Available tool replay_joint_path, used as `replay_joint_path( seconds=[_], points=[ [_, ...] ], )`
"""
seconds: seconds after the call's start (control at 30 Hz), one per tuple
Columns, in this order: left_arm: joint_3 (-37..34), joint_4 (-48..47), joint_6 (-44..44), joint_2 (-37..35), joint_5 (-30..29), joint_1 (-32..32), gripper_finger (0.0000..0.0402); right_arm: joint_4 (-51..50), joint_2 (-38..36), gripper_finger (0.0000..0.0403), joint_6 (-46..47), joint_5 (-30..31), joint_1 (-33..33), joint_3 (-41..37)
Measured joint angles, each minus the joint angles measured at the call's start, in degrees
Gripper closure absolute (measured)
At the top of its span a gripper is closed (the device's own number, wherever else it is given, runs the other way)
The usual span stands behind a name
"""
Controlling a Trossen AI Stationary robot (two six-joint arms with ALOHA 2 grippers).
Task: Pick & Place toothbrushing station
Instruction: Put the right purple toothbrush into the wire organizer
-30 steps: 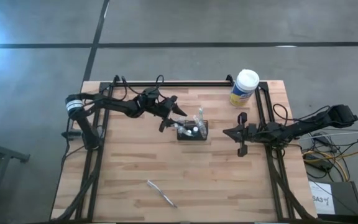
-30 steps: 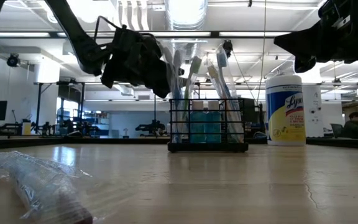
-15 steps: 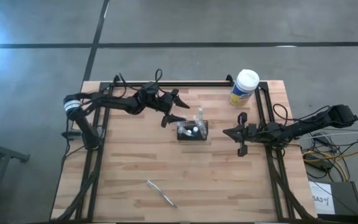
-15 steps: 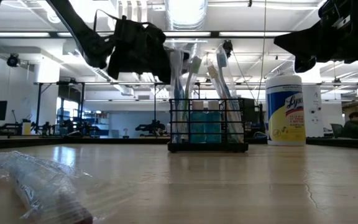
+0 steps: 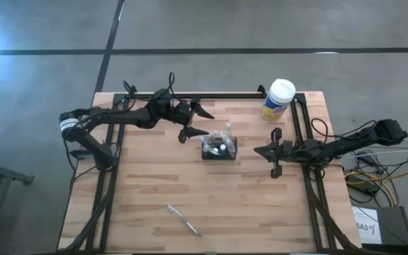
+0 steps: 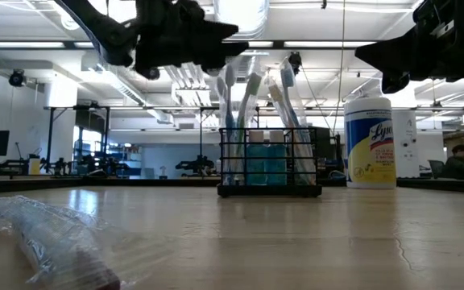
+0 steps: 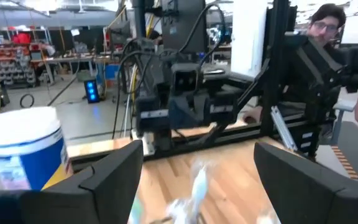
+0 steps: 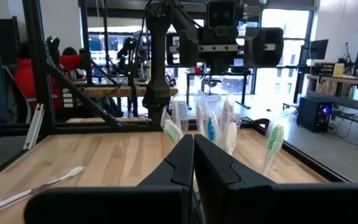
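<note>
toothbrushing station: black mesh | canister: yellow, white lid | table: light wood

L tool agape; R tool closed

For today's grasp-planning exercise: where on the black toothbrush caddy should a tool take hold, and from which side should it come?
Grip the black caddy by a short end wall of its wire frame, low down, coming from the side. Toothbrushes stand up out of the top and block a straight-down approach. The open left tool hovers nearest, beside it.
</note>
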Motion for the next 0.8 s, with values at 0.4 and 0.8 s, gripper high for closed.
replay_joint_path(
  seconds=[0.4,0.8],
  points=[
    [10.7,-18.5,2.3,1.9,-8.3,-3.6,0.038,1.4,0.0,0.0394,-0.5,0.0,0.0,0.0],
    [16.4,-35.8,8.4,2.4,-15.5,-7.1,0.0398,1.4,0.0,0.0394,-0.9,0.0,0.0,0.0]
  ],
)
